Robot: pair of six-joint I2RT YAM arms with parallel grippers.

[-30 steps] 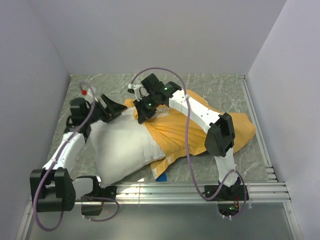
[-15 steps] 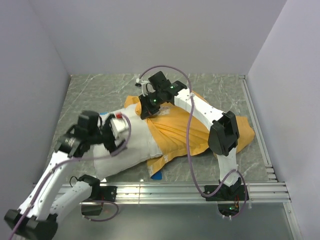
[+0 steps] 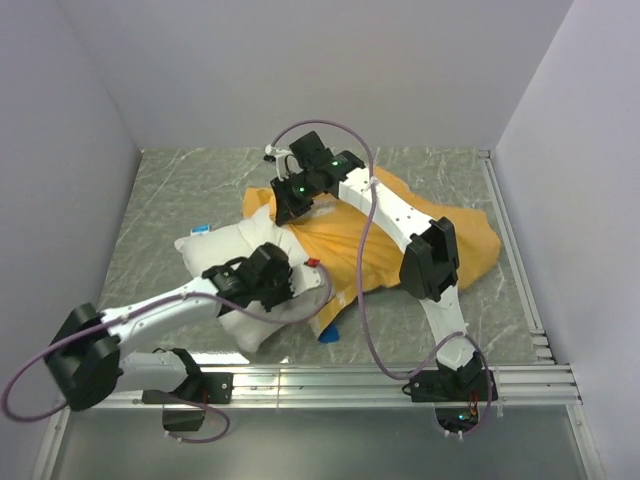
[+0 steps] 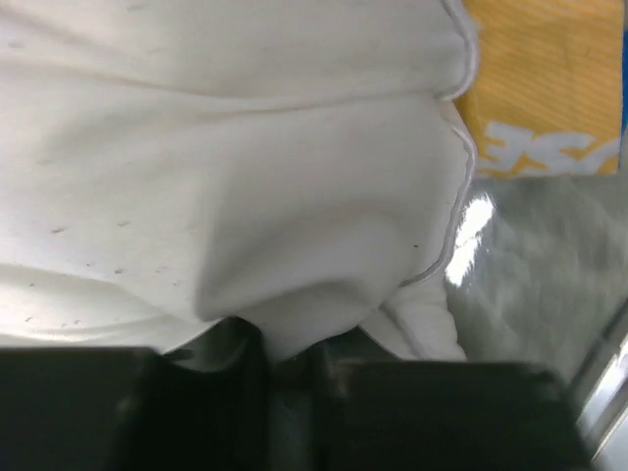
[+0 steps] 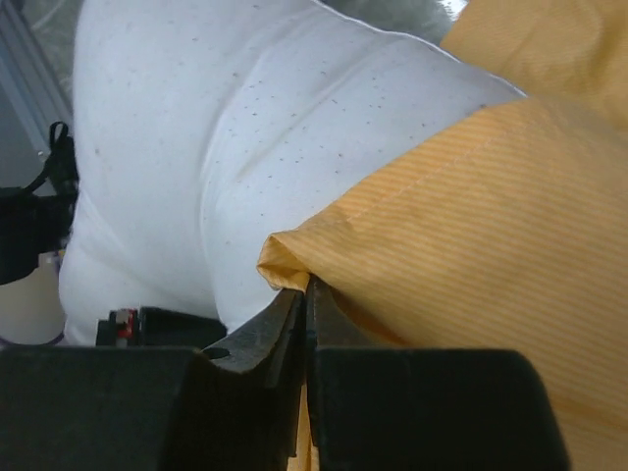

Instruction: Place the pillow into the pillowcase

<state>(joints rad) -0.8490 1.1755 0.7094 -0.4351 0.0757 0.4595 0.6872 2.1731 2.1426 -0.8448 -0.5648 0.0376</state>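
The white pillow (image 3: 225, 255) lies left of centre, its right part tucked into the orange pillowcase (image 3: 470, 240), which spreads to the right. My left gripper (image 3: 298, 288) sits low on the pillow's near right side. In the left wrist view its jaws (image 4: 289, 358) stand narrow, pinching a fold of the pillow (image 4: 245, 177), with the pillowcase (image 4: 549, 78) at the upper right. My right gripper (image 3: 285, 212) is at the far left corner of the pillowcase. In the right wrist view it (image 5: 306, 289) is shut on the pillowcase's (image 5: 471, 226) orange hem, lifted over the pillow (image 5: 216, 147).
A blue scrap (image 3: 328, 336) of the pillowcase's other face peeks out at the near edge. The grey marbled table (image 3: 180, 190) is walled on three sides. A metal rail (image 3: 380, 375) runs along the front and another (image 3: 515, 260) along the right.
My left arm swung from the pillow's far left end to its near right side and closed on a fold. The pillow bunched and shifted. The right gripper kept hold of the hem.
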